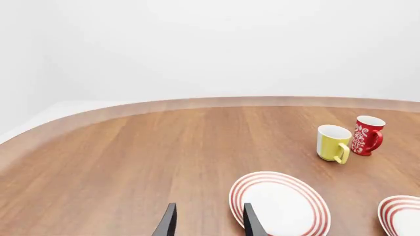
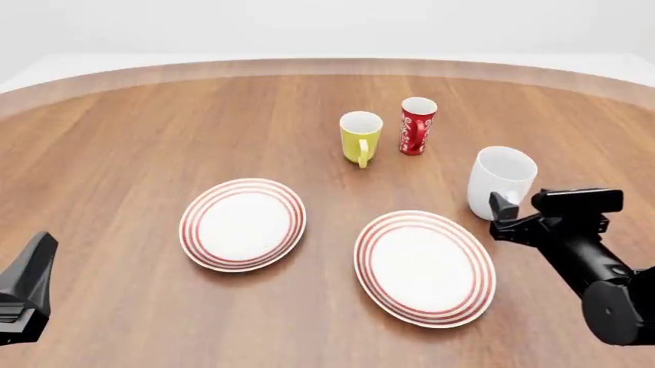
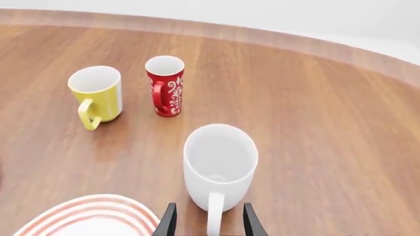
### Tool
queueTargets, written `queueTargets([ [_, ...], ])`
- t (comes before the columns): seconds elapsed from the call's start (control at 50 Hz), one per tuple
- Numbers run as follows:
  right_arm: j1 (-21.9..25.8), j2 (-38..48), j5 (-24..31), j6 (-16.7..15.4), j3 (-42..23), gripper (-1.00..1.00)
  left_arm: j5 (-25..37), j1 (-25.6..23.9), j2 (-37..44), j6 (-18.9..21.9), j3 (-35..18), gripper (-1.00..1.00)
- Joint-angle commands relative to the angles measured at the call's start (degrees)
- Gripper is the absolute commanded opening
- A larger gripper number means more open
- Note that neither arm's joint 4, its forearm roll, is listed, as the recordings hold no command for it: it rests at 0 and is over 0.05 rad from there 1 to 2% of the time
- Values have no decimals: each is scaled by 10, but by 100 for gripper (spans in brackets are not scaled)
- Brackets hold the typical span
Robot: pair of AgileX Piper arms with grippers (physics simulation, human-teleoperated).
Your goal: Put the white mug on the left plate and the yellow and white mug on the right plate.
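My right gripper [image 3: 206,221] is spread, its fingers either side of the white mug's handle [image 3: 215,212] without touching; the white mug [image 2: 501,181] stands upright on the table just beyond the right plate [image 2: 425,267]. It looks stiff, glossy ceramic, probably heavy and slippery, so I'd pinch the handle or the rim. Farther off, the yellow and white mug [image 2: 360,136] stands beside a red patterned cup [image 2: 416,125]; my left gripper [image 1: 206,221], also spread and empty, is mostly cut off.

Front camera looks down from high behind the arms; both wrist cameras sit low, sharing the yellow and white mug [image 1: 333,143] [image 3: 97,94].
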Motion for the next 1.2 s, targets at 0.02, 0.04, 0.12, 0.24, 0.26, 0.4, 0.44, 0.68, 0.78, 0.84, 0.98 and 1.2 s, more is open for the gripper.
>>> queueTargets([
  [0.02,-2,28,-12,11,-7,100,0,0,0,0,0,100],
  [0.04,-2,28,-12,11,-7,100,0,0,0,0,0,100],
  [0.12,-3,59,-18,16,-16,100,0,0,0,0,0,100],
  [0.24,0,113,-11,29,-42,100,0,0,0,0,0,100],
  [0.26,0,115,-11,29,-42,100,0,0,0,0,0,100],
  [0.4,-2,116,-11,32,-41,100,0,0,0,0,0,100],
  [0.44,-1,115,-9,40,-41,100,0,0,0,0,0,100],
  [0.68,-3,110,1,45,-45,-100,0,0,0,0,0,100],
  [0.78,-9,93,7,45,-42,-100,0,0,0,0,0,100],
  [0.84,-8,87,8,46,-40,-100,0,0,0,0,0,100],
  [0.98,-6,52,14,51,-28,-100,0,0,0,0,0,100],
  [1.2,12,-18,43,41,-13,-100,0,0,0,0,0,100],
])
